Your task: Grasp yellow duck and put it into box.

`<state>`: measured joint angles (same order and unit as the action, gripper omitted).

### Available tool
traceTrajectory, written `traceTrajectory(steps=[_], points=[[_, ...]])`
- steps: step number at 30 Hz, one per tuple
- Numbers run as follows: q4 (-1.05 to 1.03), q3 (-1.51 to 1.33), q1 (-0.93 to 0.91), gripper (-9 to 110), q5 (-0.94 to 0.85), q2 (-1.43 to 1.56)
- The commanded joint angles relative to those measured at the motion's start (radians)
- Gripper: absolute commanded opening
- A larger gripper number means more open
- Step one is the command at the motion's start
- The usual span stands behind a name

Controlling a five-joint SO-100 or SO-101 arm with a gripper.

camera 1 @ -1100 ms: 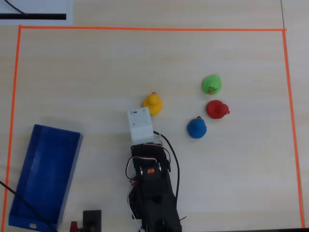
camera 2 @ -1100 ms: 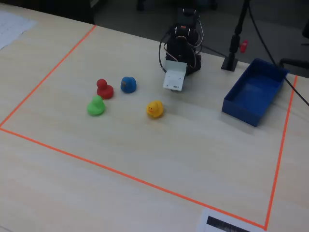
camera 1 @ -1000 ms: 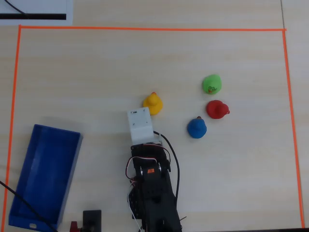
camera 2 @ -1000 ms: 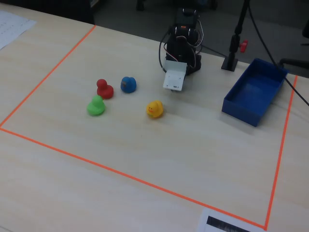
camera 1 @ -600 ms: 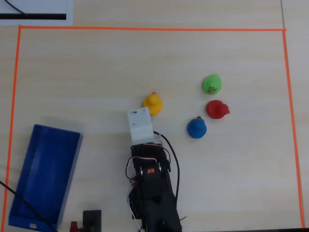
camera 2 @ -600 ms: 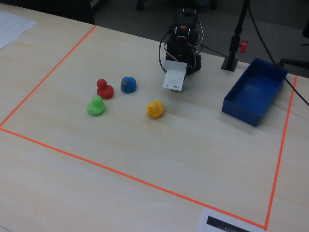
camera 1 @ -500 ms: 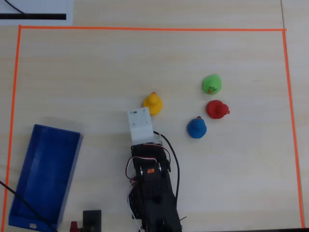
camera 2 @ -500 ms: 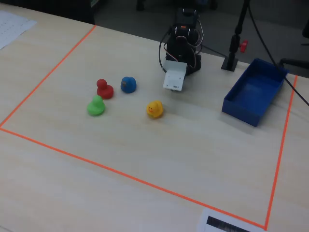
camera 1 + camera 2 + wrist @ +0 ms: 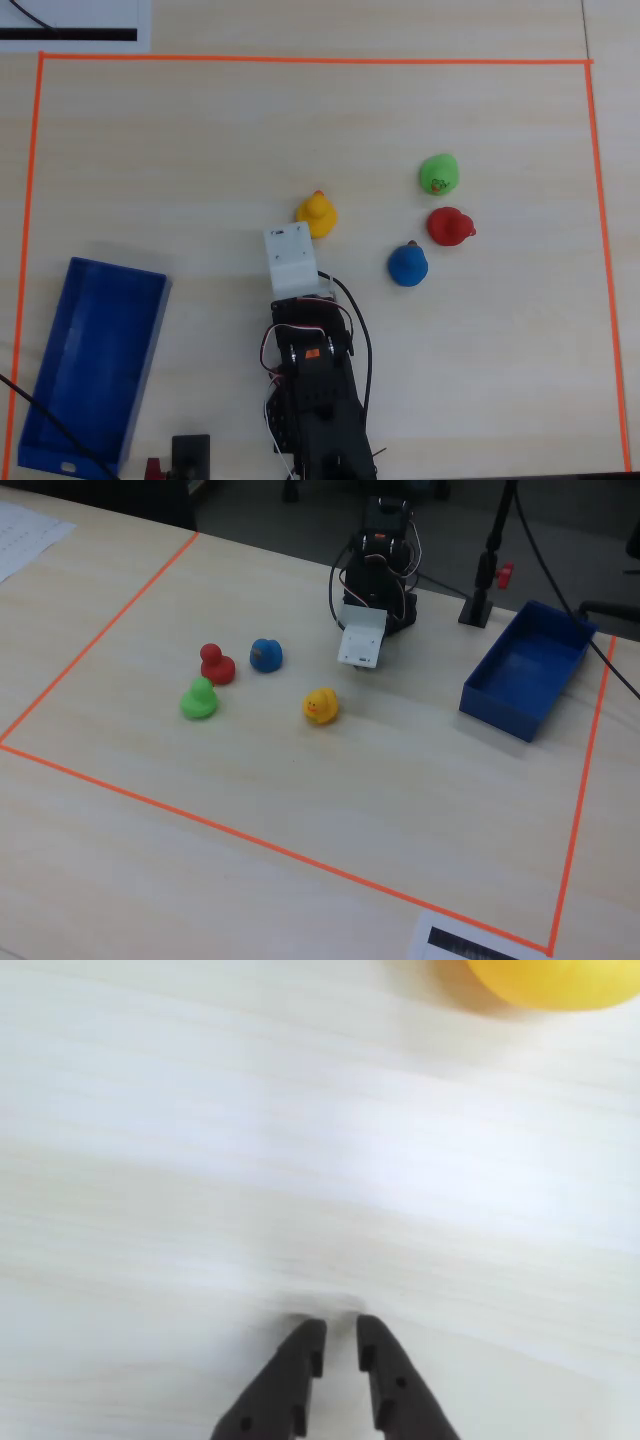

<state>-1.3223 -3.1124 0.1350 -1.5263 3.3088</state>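
The yellow duck (image 9: 317, 213) stands on the light wooden table, just beyond and right of my arm's white wrist housing (image 9: 293, 260). It also shows in the fixed view (image 9: 320, 706), and its lower edge shows at the top right of the wrist view (image 9: 555, 982). My gripper (image 9: 341, 1328) points down at bare table, short of the duck and to its left. Its black jaws stand almost together with only a narrow gap and nothing between them. The blue box (image 9: 90, 360) lies empty at the lower left of the overhead view and at the right of the fixed view (image 9: 525, 670).
A green duck (image 9: 438, 174), a red duck (image 9: 449, 226) and a blue duck (image 9: 408, 265) cluster right of the yellow one. Orange tape (image 9: 300, 60) borders the work area. A black stand (image 9: 480, 605) rises behind the box. The arm base (image 9: 315, 400) sits at the near edge.
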Motion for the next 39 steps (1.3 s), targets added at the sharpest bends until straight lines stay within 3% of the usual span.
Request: traceTrajectory(steps=[1, 39], points=[[-0.015, 0.002, -0.006, 1, 0.000, 0.002], [-0.015, 0.002, -0.029, 0, -0.003, 0.002]])
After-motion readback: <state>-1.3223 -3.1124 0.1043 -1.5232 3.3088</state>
